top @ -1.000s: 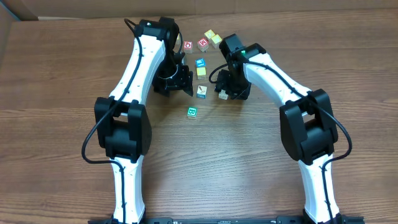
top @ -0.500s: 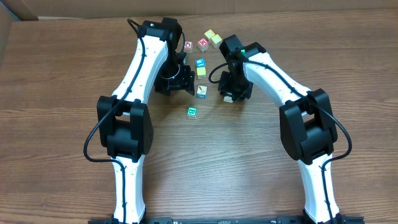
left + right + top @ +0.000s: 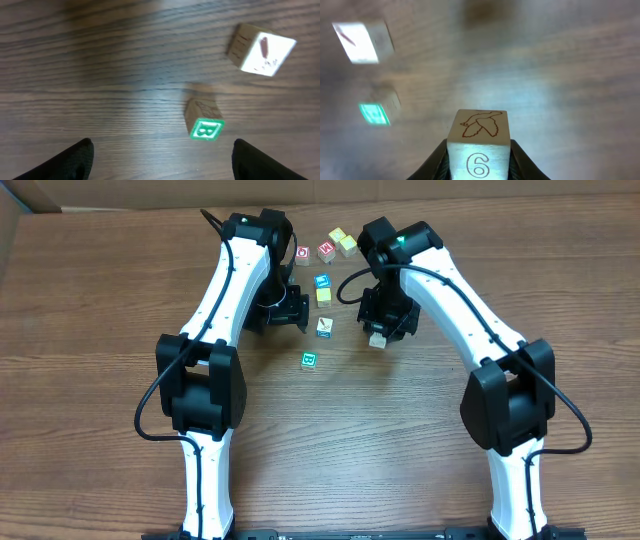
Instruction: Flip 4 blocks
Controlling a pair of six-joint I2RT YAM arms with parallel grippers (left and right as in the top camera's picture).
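My right gripper (image 3: 378,332) is shut on a cream block (image 3: 479,142) showing a bird outline and a "6". It holds that block off the table, right of the others. A teal-green block with a letter B (image 3: 204,122) sits alone toward the front (image 3: 310,361). The white block with a reddish-brown mark (image 3: 325,326) stands behind it, also in the left wrist view (image 3: 260,48). A pale yellow block (image 3: 323,296) lies further back. My left gripper (image 3: 291,312) hangs open just left of the white block, with nothing between its fingers (image 3: 70,160).
A blue-faced cube (image 3: 322,281), two red-faced cubes (image 3: 302,253) (image 3: 326,250) and two yellowish cubes (image 3: 343,240) cluster at the back. The wooden table (image 3: 400,430) stretches bare toward the front. A cardboard wall (image 3: 120,192) runs along the far edge.
My right gripper closed on the cream block, then lifted it and carried it slightly to the right. My left gripper opened wider and stayed almost in place.
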